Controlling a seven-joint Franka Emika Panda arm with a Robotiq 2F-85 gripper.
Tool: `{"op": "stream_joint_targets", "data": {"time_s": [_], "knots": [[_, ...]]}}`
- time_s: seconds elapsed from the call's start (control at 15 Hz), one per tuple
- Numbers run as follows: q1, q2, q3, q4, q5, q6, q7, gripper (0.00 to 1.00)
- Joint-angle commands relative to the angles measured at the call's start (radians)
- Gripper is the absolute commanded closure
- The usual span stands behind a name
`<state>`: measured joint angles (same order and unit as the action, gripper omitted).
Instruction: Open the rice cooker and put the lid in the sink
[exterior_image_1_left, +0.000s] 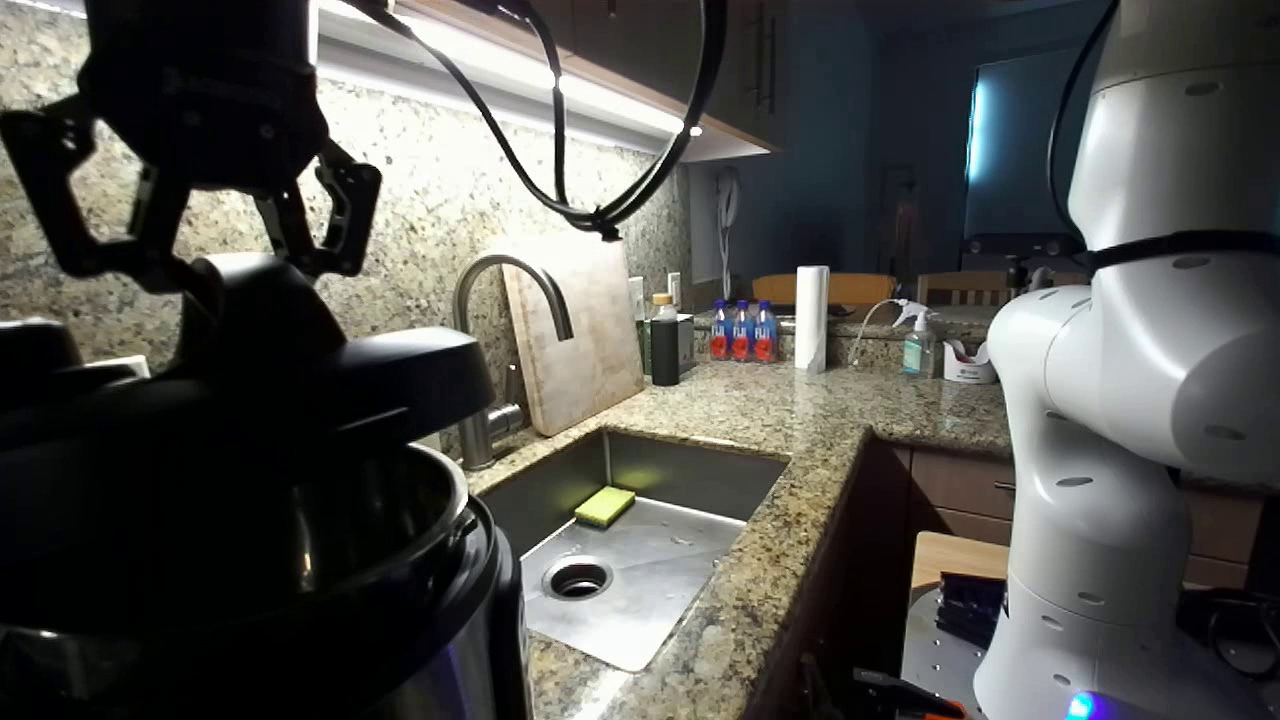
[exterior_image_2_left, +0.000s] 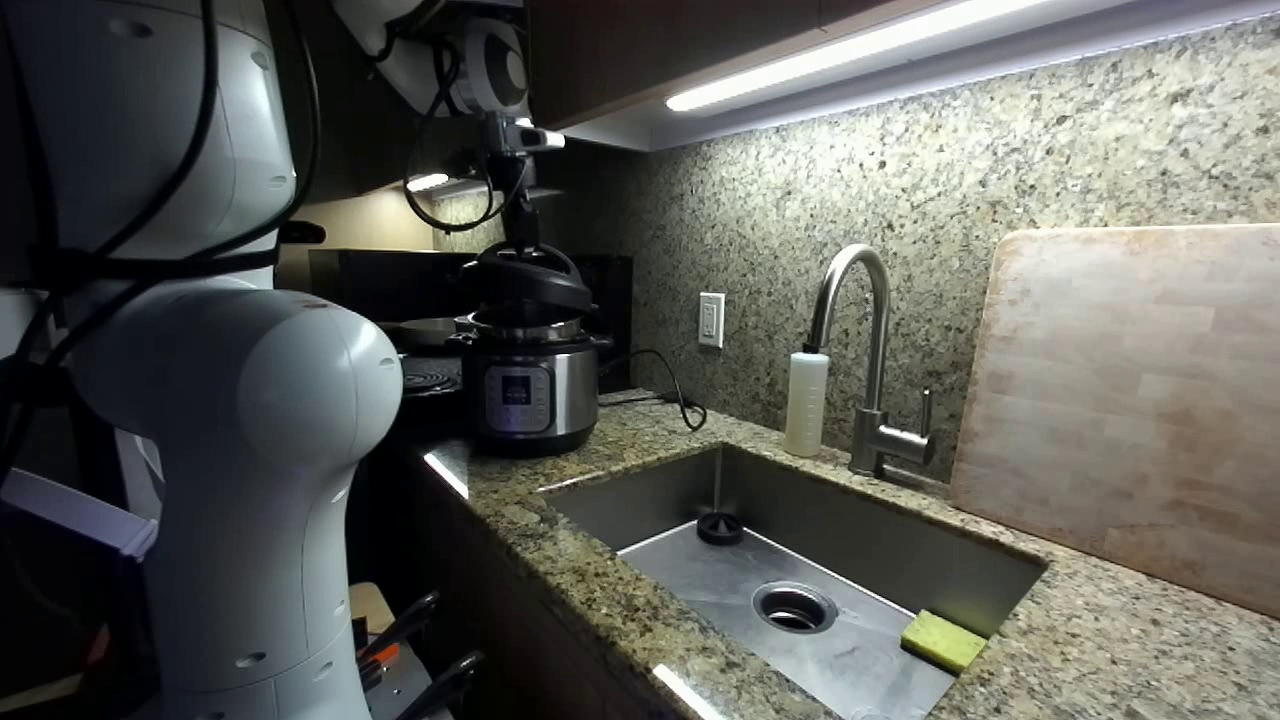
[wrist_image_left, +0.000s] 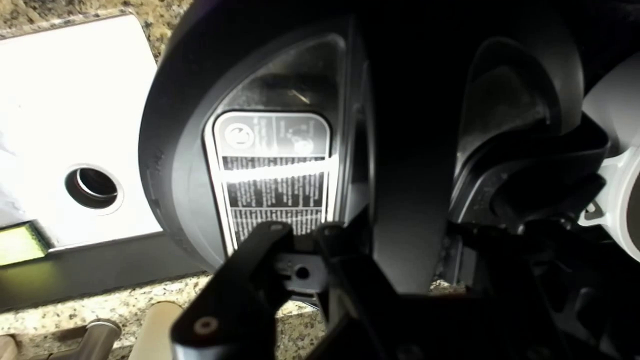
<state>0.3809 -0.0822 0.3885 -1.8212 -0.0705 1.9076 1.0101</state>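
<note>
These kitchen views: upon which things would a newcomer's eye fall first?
The eye probably falls first on the domed black lid, tilted in the closed black gripper above the large round black-and-steel cooker. Next, the bulky white robot arm fills the right side of an exterior view. Then the rectangular yellow sponge stands out in the rectangular steel sink.

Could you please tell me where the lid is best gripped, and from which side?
Probably by the arched handle on the lid, coming from above and closing across this band: it stands up from the dome and is far narrower than the lid. The hand grips the handle now, with the lid tilted over the rice cooker.
</note>
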Motion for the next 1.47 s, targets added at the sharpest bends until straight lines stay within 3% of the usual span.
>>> {"op": "stream_joint_targets", "data": {"time_s": [0.0,0.93,1.4], "knots": [[-0.019,-0.065,-0.001,-0.016,-0.011,0.014,0.024,0.92],[-0.087,-0.133,-0.050,-0.049,-0.004,0.019,0.020,0.92],[-0.137,-0.188,-0.081,-0.129,0.014,0.026,0.015,0.92]]}}
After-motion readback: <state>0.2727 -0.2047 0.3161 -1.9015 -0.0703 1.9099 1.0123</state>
